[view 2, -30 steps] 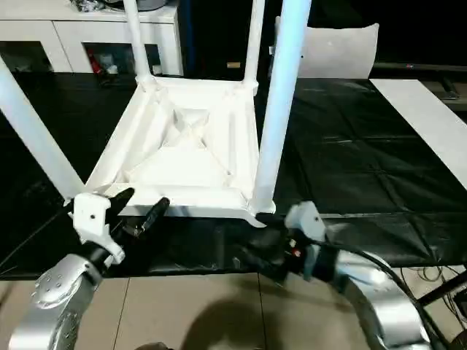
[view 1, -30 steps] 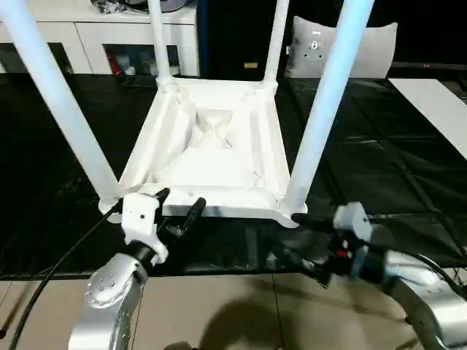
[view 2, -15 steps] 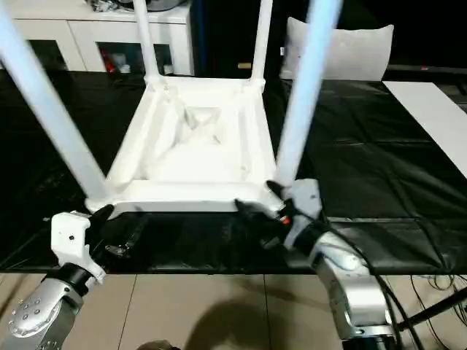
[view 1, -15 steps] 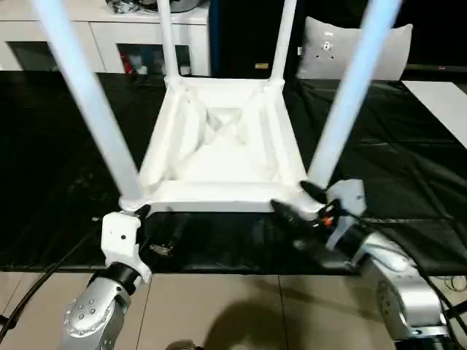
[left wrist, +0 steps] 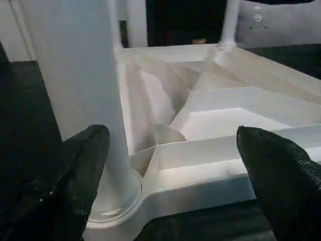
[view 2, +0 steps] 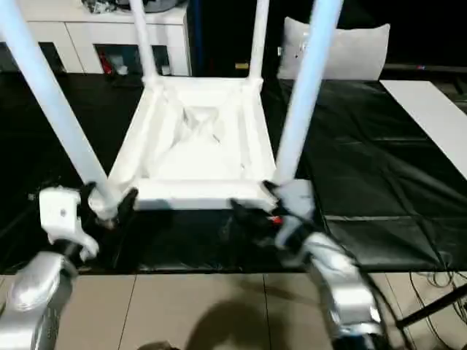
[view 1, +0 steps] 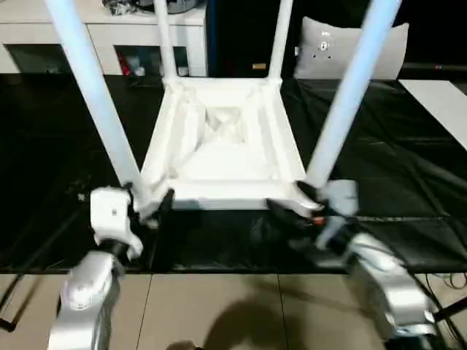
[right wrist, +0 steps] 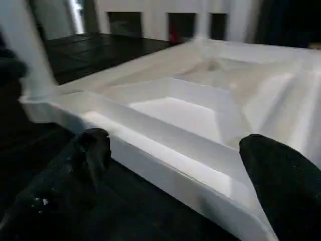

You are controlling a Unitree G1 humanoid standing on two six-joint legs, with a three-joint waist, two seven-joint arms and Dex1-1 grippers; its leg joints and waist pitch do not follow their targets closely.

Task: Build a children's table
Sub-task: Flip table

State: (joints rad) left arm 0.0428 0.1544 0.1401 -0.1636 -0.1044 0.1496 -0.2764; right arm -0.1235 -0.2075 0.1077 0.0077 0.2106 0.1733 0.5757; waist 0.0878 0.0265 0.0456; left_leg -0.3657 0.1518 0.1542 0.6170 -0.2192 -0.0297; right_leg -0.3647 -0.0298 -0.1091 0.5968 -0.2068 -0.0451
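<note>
The children's table [view 1: 222,149] lies upside down on the black-covered work surface [view 1: 51,153], ribbed underside up. Its legs stand in the corner sockets: near left [view 1: 95,95], near right [view 1: 346,95], and two at the back [view 1: 164,40]. My left gripper [view 1: 149,200] is open at the near left corner, one finger [left wrist: 85,165] beside the leg's base, the other [left wrist: 281,170] along the front rim. At the near right corner my right gripper [view 1: 292,200] is open too, with its fingers [right wrist: 90,150] spread across the front rim. Neither holds anything.
White cabinets [view 1: 95,36] and a grey cushion [view 1: 379,47] stand behind the work surface. A white board [view 1: 445,102] lies at the far right. The work surface's front edge runs just under my grippers, with tiled floor [view 1: 219,306] below it.
My right gripper has moved level to the table's near right corner. The left gripper has shifted left to the near left leg's base. The camera has tilted slightly.
</note>
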